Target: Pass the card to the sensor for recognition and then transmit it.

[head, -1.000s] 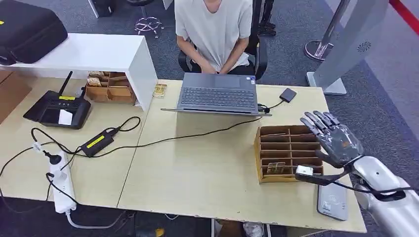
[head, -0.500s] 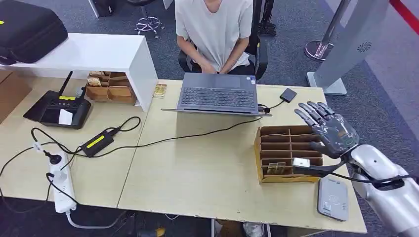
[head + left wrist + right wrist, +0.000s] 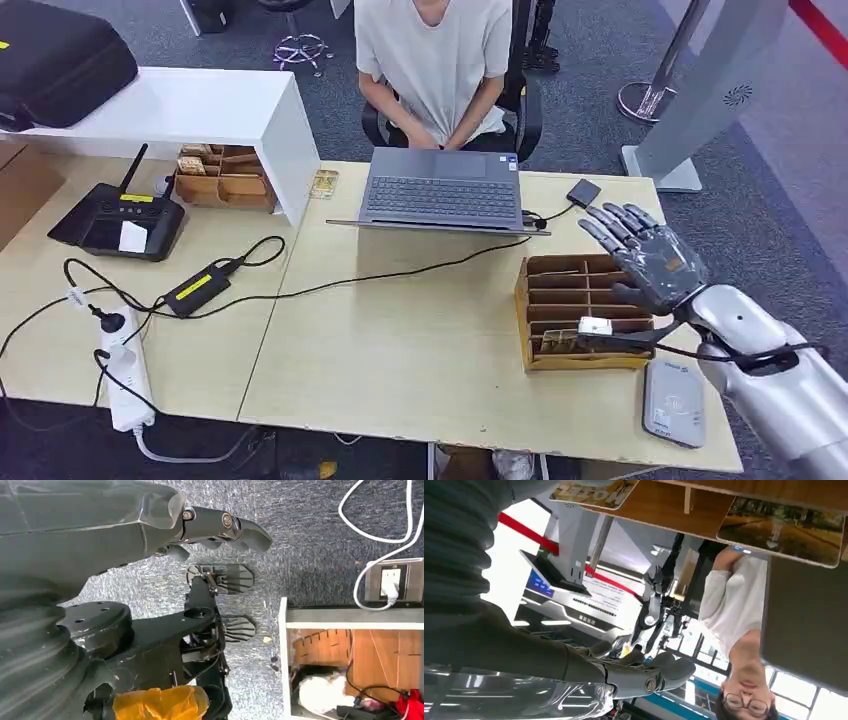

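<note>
Since the earlier frame, the right robot hand has been moved farther over the brown cardboard divider box, fingers spread, holding nothing. Cards are held in its near compartment, near the bench's right edge.

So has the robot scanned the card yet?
Not yet. Its right hand, fingers spread, hovers empty over the cardboard box where a card sits. Picking it up, passing it over the grey sensor and handing it on are all left.
</note>
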